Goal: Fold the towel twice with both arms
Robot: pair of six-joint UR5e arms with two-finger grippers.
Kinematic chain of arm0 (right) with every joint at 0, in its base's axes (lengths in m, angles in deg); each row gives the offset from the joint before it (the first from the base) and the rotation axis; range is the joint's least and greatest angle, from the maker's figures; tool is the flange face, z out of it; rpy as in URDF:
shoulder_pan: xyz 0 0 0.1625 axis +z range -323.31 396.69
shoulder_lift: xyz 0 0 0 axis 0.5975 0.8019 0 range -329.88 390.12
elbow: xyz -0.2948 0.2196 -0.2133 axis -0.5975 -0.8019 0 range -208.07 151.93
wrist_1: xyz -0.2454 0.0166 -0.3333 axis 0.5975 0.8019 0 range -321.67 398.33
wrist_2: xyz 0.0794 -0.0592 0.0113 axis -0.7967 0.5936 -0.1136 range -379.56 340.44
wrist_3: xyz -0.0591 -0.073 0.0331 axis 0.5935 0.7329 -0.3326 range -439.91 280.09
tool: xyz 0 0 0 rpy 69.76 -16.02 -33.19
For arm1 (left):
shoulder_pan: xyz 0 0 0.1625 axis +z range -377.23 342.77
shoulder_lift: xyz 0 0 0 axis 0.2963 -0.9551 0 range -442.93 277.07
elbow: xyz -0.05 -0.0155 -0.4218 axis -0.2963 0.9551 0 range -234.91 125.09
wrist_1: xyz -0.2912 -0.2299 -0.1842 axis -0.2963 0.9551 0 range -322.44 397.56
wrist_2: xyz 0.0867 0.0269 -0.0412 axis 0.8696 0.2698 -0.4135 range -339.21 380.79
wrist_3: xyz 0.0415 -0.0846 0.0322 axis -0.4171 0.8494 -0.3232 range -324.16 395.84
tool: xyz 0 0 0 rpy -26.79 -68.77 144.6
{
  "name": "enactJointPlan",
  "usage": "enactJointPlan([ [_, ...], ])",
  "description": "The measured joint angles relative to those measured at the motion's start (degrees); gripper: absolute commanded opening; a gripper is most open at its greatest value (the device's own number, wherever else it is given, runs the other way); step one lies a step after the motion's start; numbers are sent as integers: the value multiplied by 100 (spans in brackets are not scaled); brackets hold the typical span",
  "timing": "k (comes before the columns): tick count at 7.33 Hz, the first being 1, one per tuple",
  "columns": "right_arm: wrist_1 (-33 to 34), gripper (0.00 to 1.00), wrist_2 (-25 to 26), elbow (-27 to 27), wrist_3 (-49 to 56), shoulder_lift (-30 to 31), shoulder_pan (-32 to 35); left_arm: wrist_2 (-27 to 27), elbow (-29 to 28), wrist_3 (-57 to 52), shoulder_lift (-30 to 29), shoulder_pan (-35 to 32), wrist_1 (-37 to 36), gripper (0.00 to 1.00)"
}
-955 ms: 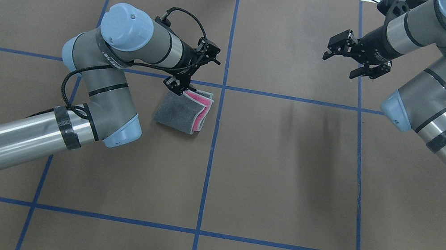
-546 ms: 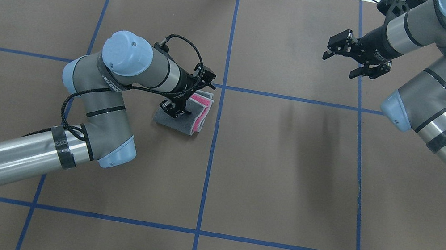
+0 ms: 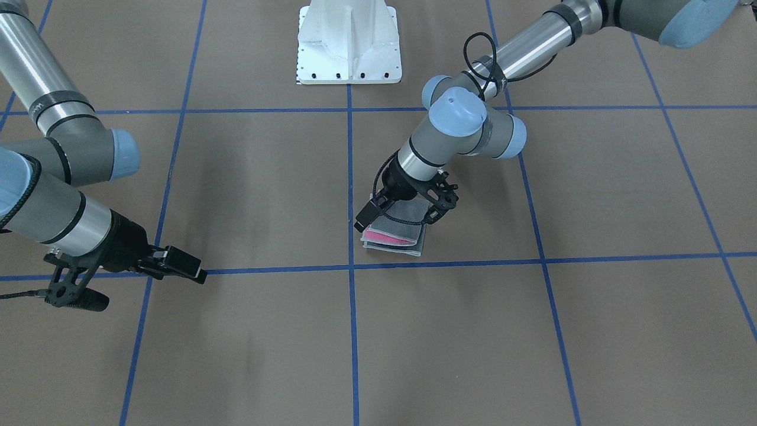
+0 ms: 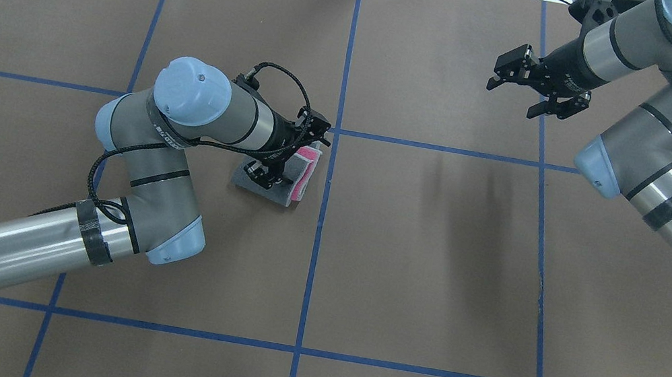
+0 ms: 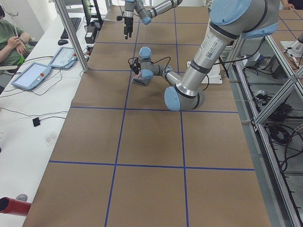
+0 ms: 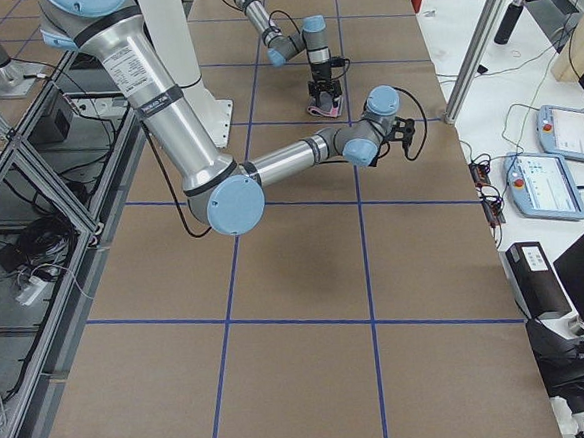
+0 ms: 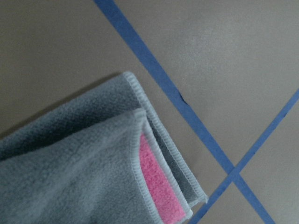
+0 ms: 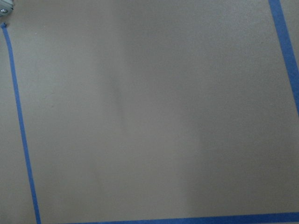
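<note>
So the towel [image 4: 284, 194] is sitting on the table [image 4: 432, 266] as a small folded pack, grey face out. It's just to my left of the centre tape line [image 4: 312, 266] and right under the cross line. A strip of pink is peeking out along the open edge that faces that centre line. In my left wrist view the stitched edges aren't lining up; they're stepping back a little, one layer behind the next.

My left tool [image 4: 288, 150] is hanging right over the pack with its jaws apart, one finger over the cloth and the other out past its edge, gripping nothing. I honestly can't tell whether it's touching the cloth or just clearing it. My right tool [image 4: 513, 99] is well off on the far side of the table, also spread wide and holding nothing.

To me it's looking like both folds are in and I'm finishing up. What I'm thinking for this bit is to lift the left tool straight up with no sideways slide, because terry grabs and the top layer isn't pinned by anything. I'm also keeping the jaws apart so they don't pinch a loop. If I'm pressing, I'd do it near the pink edge, where it looks likeliest to spring open.
</note>
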State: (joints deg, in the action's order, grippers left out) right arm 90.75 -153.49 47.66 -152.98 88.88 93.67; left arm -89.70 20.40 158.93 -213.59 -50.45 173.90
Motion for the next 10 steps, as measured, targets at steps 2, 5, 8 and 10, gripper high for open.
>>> enactJointPlan([
  [2, 43, 100, -52, 75, -2, -8, 87, -232, 418, -131, 104, -268, -75, 99],
  [5, 106, 100, -65, 118, 631, 125, 485, -552, 651, -1471, 456, -1176, -207, 99],
  [8, 1269, 100, 106, 117, 3005, 443, 993, -559, 882, -4342, 1071, -2222, -1290, 99],
  [10, 2378, 100, 495, 128, 4567, 502, 1364, -548, 1139, -6212, 1279, -2732, -2619, 99],
])
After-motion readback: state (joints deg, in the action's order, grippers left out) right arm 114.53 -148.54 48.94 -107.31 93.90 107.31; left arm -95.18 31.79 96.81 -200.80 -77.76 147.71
